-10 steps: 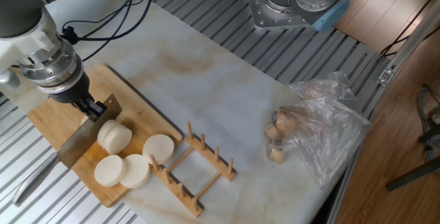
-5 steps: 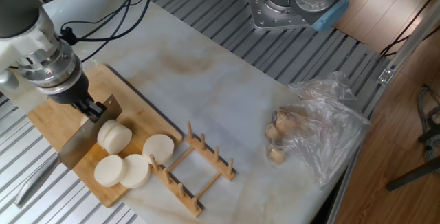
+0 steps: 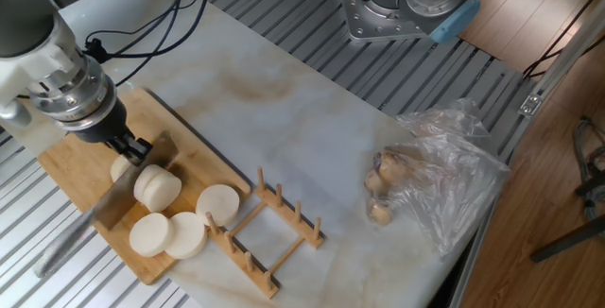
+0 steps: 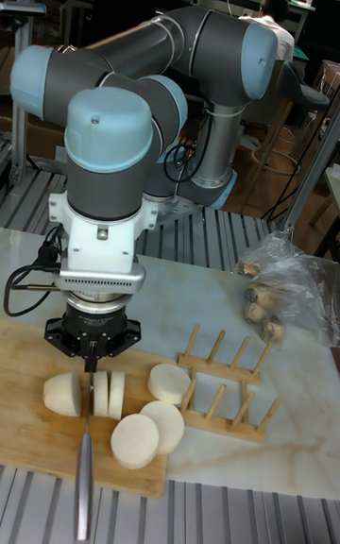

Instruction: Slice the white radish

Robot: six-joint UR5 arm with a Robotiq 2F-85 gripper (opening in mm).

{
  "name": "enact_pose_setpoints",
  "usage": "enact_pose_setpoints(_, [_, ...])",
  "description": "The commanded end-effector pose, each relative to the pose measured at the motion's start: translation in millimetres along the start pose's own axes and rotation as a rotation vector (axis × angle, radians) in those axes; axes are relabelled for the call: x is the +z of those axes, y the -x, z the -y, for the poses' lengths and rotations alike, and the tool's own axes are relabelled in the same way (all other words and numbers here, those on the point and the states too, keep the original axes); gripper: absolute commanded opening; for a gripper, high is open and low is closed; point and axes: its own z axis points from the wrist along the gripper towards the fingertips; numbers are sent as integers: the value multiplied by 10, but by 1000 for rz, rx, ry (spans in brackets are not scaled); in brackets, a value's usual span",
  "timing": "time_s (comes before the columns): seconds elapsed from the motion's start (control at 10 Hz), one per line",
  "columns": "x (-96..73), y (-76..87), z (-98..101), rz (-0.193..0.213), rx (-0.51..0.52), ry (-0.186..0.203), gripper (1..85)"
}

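Gripping knife point(image 4: 85, 450) — pincer point(image 4: 92, 355) over white radish point(image 4: 71, 393).

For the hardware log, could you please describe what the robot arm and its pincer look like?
The arm is built of thick dark grey tubes with rounded light blue joint caps. Its wrist ends in a white and silver flange with a ribbed metal ring. Below it sits the compact black pincer. Black cables loop from the wrist back along the arm.
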Motion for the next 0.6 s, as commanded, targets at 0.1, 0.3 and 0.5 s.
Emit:
enact_pose_setpoints(0.1, [-30, -69, -1, -6, 10, -12, 103])
enact_pose_setpoints(0.3, [-54, 50, 8, 19, -6, -21, 140])
enact_pose_setpoints(0.5, [-52, 151, 4, 29, -6, -15, 140])
